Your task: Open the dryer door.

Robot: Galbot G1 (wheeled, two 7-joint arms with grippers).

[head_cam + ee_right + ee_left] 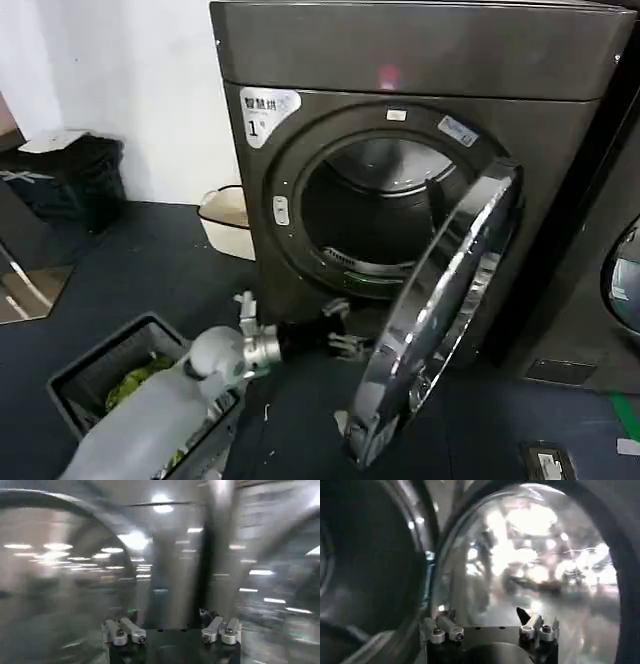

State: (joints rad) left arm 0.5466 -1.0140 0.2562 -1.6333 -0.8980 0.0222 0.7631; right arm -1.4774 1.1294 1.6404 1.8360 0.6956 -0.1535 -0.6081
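The dryer (400, 60) is a dark grey-brown machine with a white "1" sticker. Its round front opening (385, 215) is uncovered. The dryer door (440, 300), chrome-rimmed, stands swung out to the right, about half open. My left gripper (345, 327) reaches in low between the opening and the door's inner side, close to the door's lower edge. It is open with nothing between its fingers. In the left wrist view the gripper (484, 612) faces the door's glass (535, 555), with the dark drum (365, 570) beside it. My right gripper (165, 616) is open before a shiny reflective surface.
A grey basket (100, 375) with green contents sits on the dark floor by my left arm. A white bin (225, 215) stands beside the dryer, and a black crate (70, 180) against the wall. A neighbouring dark machine (610, 250) stands close on the right.
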